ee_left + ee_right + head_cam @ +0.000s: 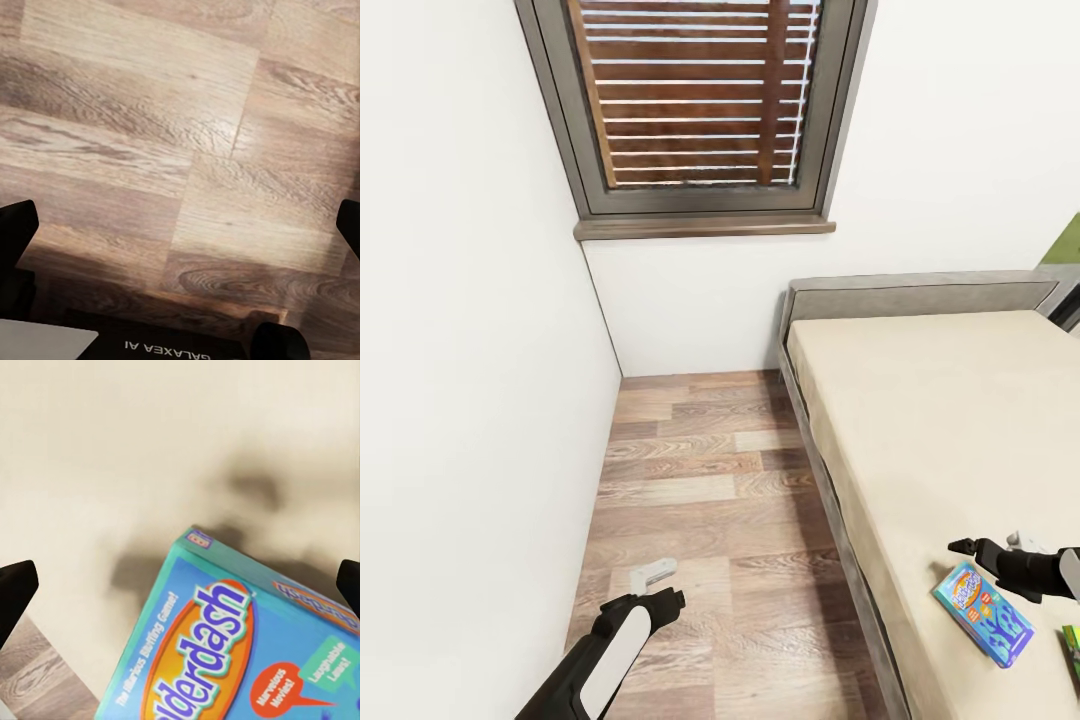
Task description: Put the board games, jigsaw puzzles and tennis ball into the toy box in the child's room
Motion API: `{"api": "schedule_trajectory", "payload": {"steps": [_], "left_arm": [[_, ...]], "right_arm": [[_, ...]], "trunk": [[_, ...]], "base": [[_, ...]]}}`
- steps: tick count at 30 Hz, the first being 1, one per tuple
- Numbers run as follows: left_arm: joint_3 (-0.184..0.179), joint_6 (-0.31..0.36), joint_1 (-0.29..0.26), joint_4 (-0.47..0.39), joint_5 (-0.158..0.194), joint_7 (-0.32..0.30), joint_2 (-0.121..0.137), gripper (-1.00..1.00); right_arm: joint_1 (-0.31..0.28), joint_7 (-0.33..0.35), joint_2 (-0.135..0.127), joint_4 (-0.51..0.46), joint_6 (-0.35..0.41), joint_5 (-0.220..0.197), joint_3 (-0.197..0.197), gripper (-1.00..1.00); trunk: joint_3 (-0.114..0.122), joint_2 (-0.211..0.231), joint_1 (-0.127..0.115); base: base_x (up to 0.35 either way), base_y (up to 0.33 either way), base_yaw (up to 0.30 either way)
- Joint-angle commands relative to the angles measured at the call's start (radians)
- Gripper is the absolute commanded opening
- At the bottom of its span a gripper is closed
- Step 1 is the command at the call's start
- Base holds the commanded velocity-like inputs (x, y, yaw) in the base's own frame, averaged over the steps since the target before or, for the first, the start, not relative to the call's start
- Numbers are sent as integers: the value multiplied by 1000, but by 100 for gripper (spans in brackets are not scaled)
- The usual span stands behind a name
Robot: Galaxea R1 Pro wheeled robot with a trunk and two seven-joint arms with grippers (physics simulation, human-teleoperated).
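My right jaws [972, 548] spread wide above one flat blue cardboard board game [982, 612] on the smooth beige bed [940, 420]; left jaws [660, 590] gape too.

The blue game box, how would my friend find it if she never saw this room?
Look for the big bed with the tan cover, beside the wood floor under the window. Near the bed's close end, just below the robot's right gripper, lies a flat blue game box with an orange oval on its lid. The box beside it at the picture's edge is green; this one is blue.
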Motion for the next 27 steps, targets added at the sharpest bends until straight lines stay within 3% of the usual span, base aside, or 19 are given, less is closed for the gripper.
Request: {"api": "schedule_trajectory", "payload": {"steps": [1,27], "left_arm": [[-2,1,-1,-2,9,9,0,100],[-2,1,-1,-2,8,9,1,100]], "right_arm": [[0,-2,0,0,7,-6,-4,100],[3,-3,0,2,6,-1,-3,100]], "trunk": [[-1,0,0],[-1,0,0]], "base": [[0,0,0],[0,0,0]]}}
